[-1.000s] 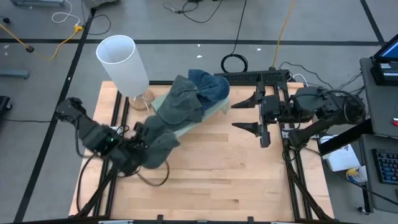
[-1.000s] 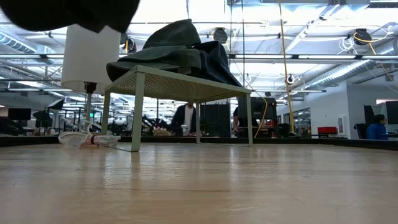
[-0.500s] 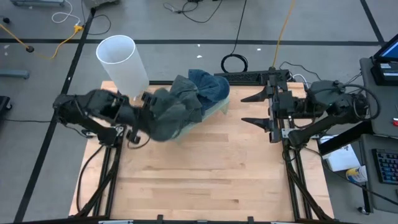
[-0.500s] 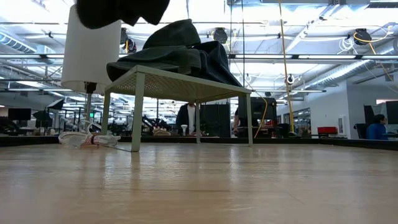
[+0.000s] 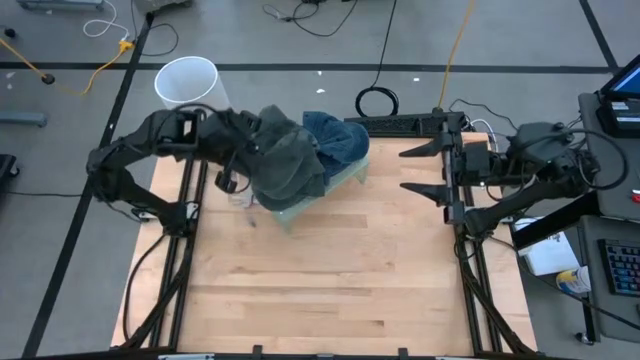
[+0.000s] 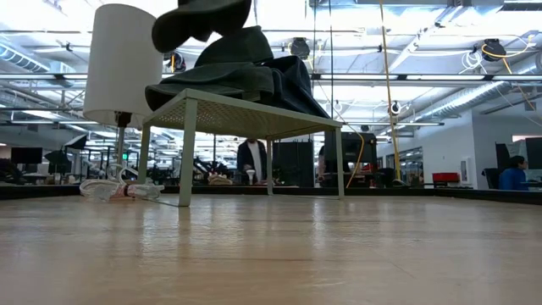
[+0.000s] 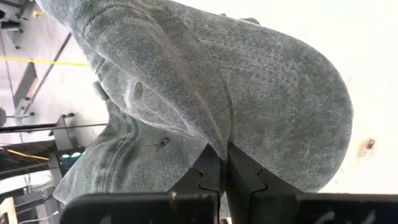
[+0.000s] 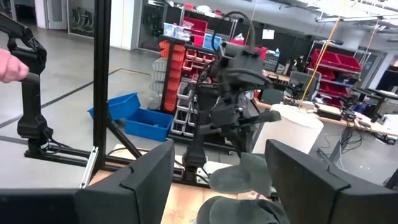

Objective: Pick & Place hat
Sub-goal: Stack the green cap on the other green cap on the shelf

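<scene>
Change: the left end effector (image 7: 221, 163) has swung higher from above the near tabletop (image 5: 340, 270) and now hangs over the rack (image 5: 345, 176).
Left end effector: pinched tight on the grey hat (image 5: 280, 160).
Hat: aloft above the piled hats (image 5: 330, 140), not released.
Right end effector (image 5: 438, 170): spread wide, empty, at the right edge.
Progress: picked and carried; setting down remains.

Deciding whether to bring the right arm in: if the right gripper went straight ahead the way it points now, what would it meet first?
Likely the hat held by the left gripper above the pile of hats on the small rack. The open right gripper points across the table at it, though depth is uncertain.
</scene>
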`<state>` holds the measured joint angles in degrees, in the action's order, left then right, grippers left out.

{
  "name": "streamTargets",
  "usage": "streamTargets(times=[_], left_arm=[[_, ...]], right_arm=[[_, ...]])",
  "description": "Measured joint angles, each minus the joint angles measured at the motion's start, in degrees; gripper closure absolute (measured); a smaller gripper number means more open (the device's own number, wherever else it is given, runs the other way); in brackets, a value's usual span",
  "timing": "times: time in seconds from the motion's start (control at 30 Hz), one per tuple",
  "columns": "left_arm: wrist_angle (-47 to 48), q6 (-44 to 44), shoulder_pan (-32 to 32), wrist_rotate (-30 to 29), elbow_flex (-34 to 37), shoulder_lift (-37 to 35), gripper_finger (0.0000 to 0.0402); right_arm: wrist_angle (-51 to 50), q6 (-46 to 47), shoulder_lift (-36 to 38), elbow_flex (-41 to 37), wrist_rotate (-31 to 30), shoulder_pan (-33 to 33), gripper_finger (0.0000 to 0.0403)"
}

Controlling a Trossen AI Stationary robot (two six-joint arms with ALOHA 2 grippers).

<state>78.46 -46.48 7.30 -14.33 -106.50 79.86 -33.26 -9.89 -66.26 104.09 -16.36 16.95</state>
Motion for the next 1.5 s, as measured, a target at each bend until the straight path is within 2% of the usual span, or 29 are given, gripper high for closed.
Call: streamTargets(times=[0.17, 0.57, 0.9, 1.5], left_arm=[[2.06, -4.28, 4.35, 2.36, -0.02, 1.75, 0.0399], [1.75, -8.98, 4.72, 6.12, -0.02, 9.09, 0.0399], [0.9, -7.17, 6.35, 6.83, 0.4, 12.95, 0.0399], [-6.58, -3.26, 6.12, 3.93, 9.11, 13.44, 0.0399]], right_arm=[[-0.12, -0.31, 0.57, 0.0, 0.0, 0.0, 0.0158], [-6.24, -0.84, 0.95, 0.0, -0.37, 0.0, 0.0158], [-6.99, -1.36, 0.92, 0.0, -0.13, 0.0, 0.0158], [-10.62, -2.99, 0.9, 0.0, -0.04, 0.0, 0.0158]])
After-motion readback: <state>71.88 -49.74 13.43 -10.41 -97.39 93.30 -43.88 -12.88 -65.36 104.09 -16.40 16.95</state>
